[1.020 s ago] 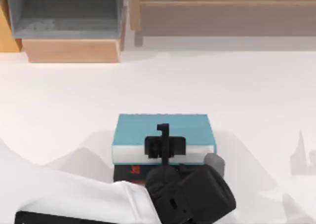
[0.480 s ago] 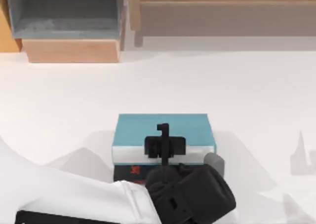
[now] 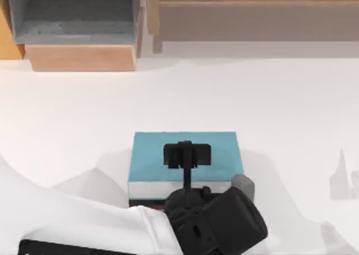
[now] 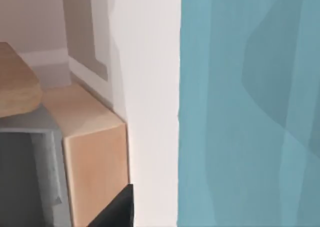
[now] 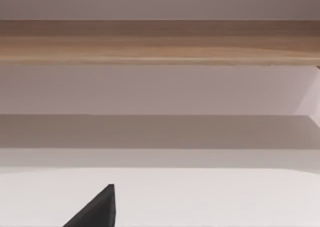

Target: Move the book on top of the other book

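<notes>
My left gripper [image 3: 187,155] is clamping the stiff, light-looking blue book [image 3: 154,154] by its near edge, over the black book [image 3: 147,201].

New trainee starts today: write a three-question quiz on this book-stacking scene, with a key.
1. True or false: the light blue book lies on top of the black book.
2. Which gripper is above the blue cover: A left, B right?
3. Fill in: the open wooden box sits at the table's far ____ in the top view.

Key: 1 true; 2 A, the left gripper; 3 left.
</notes>
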### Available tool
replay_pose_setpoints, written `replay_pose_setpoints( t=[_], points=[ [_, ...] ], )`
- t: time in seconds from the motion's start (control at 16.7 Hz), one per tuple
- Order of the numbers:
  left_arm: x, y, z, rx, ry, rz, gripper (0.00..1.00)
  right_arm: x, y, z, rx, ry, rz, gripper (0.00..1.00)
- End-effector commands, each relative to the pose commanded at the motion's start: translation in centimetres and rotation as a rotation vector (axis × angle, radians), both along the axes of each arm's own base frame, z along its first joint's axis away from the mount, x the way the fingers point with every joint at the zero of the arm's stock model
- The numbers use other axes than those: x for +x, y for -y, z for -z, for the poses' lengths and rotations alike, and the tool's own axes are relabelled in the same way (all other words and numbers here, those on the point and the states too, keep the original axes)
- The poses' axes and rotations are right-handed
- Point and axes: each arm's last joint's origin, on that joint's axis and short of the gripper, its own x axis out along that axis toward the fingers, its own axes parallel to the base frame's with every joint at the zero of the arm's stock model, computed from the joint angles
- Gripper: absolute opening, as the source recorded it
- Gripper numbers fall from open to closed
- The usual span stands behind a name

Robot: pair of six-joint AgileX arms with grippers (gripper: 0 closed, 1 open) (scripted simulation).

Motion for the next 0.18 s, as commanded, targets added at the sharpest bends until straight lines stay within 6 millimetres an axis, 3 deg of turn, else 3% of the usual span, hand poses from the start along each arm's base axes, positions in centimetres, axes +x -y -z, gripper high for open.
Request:
replay_pose_setpoints(
  t=[0.18],
  points=[
    [0.00, 0.00, 0.00, 0.000, 0.000, 0.000, 1.00, 0.00, 0.00, 0.00, 0.000, 0.000, 0.000, 1.00]
  ],
)
